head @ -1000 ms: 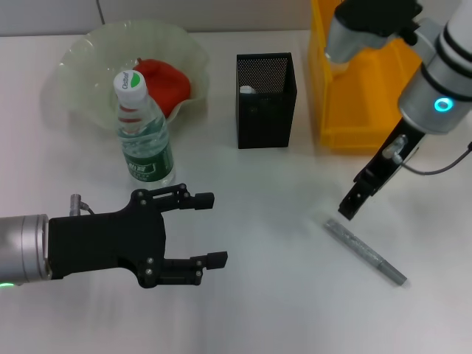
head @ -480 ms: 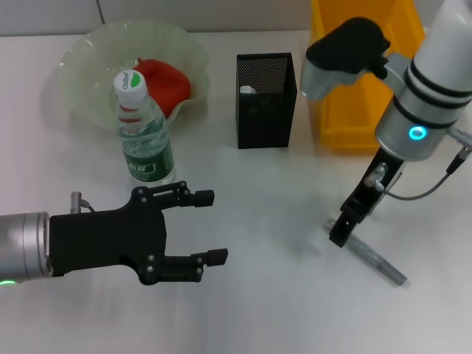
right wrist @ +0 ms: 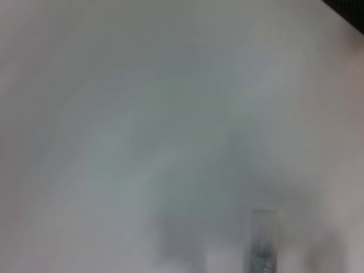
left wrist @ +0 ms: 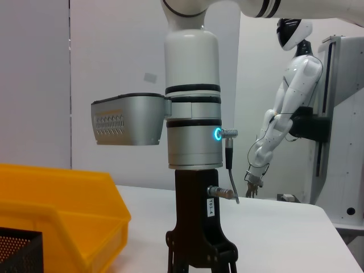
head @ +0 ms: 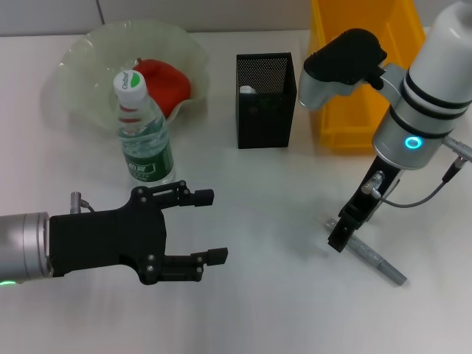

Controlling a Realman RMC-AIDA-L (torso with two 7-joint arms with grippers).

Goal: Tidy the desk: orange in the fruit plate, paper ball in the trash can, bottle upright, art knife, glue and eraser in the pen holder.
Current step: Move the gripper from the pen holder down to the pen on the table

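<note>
The biggest risk sits with the right tool [head: 339, 237], which is down at the far end of the knife [head: 367, 252] lying flat on the worktop [head: 265, 310]. Its fingers are spread, though the head view shows only a dark tip at the knife's end, and the right wrist view shows just a blurred stub of the knife [right wrist: 260, 242]. A thin grey bar lying flat gives little to bite on, so a grip taken at the very end could let it pivot, swing down, or skid away across the worktop. Pressing too low would jam the fingertips against the surface.

Next, the carry: the holder [head: 265, 99] has a narrow mouth and stands just beside the yellow bin [head: 354, 88]. A tilted knife could catch the mesh rim, tip the holder, or drop into the bin instead.

Smaller still, the left tool [head: 195, 227] hovers with fingers apart, holding nothing, near the bottle [head: 144, 133], which stands upright in front of the plate [head: 81, 59]. A careless sweep could knock it over. The orange [head: 166, 81] looks to be in the plate.
</note>
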